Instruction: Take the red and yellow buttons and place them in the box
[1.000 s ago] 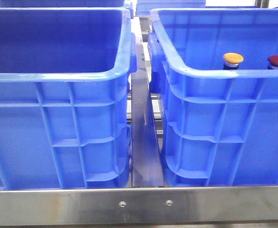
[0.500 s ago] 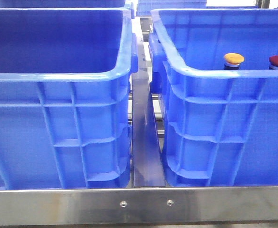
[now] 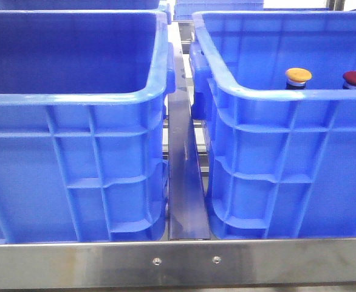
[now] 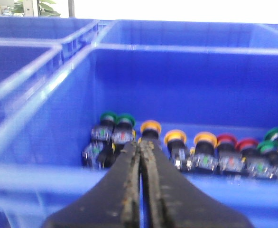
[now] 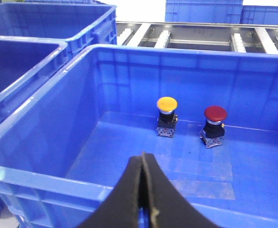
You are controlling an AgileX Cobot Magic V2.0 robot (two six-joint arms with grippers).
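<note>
A: Buttons first; where does each claw stand to them?

B: Nearest in the right wrist view is the right claw [image 5: 143,178], fingers pressed together with nothing between them, poised over the near rim of the right crate [image 5: 44,178]; beyond it, on that crate's floor toward the far wall, the yellow button [image 5: 167,115] and red button [image 5: 215,125] stand upright side by side, slightly apart

A: And the other arm?

B: The left claw [image 4: 140,161] is likewise closed and empty, above the near rim of a different crate [image 4: 30,137]; past its tips a row of mixed buttons [image 4: 196,152], green, yellow and red capped, lies along the floor; the view is blurred, so finer detail escapes me

A: From the front?

B: Metal rail [image 3: 184,261] nearest, then both crates; the left crate [image 3: 75,176] shows no contents from here; only the two caps peek over the right one's rim; neither arm appears

A: So which arm leads?

B: My judgement: each claw has buttons straight ahead and below; either must open, then reach forward and down
</note>
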